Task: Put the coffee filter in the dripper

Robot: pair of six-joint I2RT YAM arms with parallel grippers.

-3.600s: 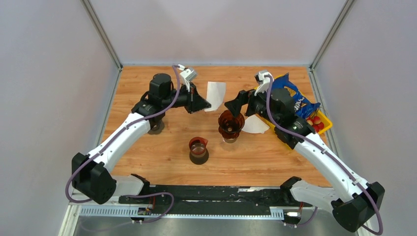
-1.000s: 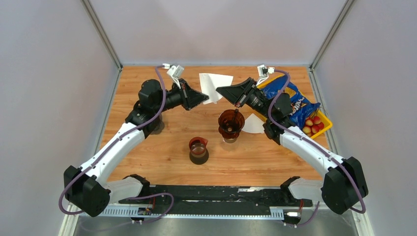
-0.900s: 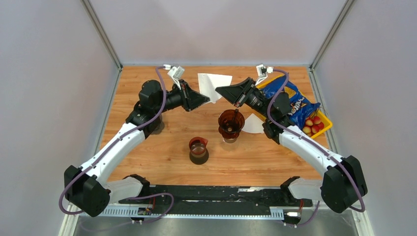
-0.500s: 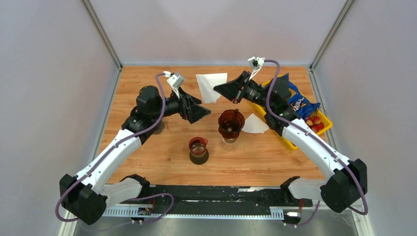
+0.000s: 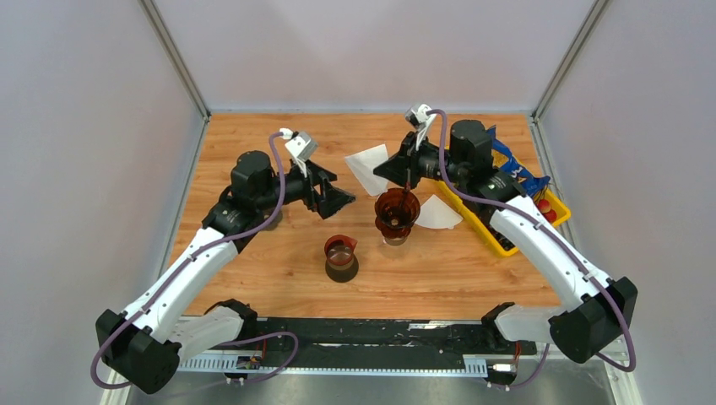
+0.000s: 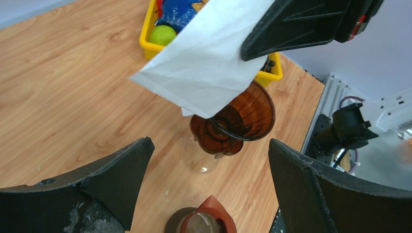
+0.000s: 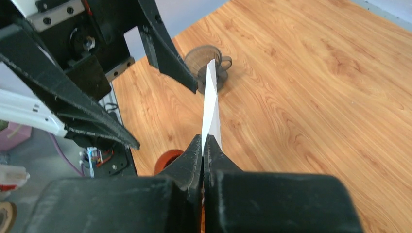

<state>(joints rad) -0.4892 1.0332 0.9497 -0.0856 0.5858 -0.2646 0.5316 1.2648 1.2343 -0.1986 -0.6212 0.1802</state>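
Observation:
My right gripper [image 5: 382, 172] is shut on one edge of the white paper coffee filter [image 5: 366, 164], holding it in the air just above and behind the amber dripper [image 5: 397, 211]. The right wrist view shows the filter [image 7: 211, 104] edge-on, sticking out of the closed right gripper [image 7: 202, 143]. My left gripper [image 5: 339, 197] stands wide open to the left of the dripper, holding nothing. In its wrist view the filter [image 6: 204, 73] hangs over the dripper [image 6: 240, 121], beyond the left gripper [image 6: 211, 167].
A red-lidded glass server [image 5: 341, 253] stands in front of the dripper. A second white filter [image 5: 439, 214] lies flat to the dripper's right. A yellow tray [image 5: 496, 236] with a blue bag [image 5: 512, 174] and fruit sits at the right. A dark object [image 7: 206, 58] stands by the left arm.
Both grippers pinched the filter a second ago. The left gripper has let go, opened wide and drawn back. The right gripper has carried the filter toward the dripper.

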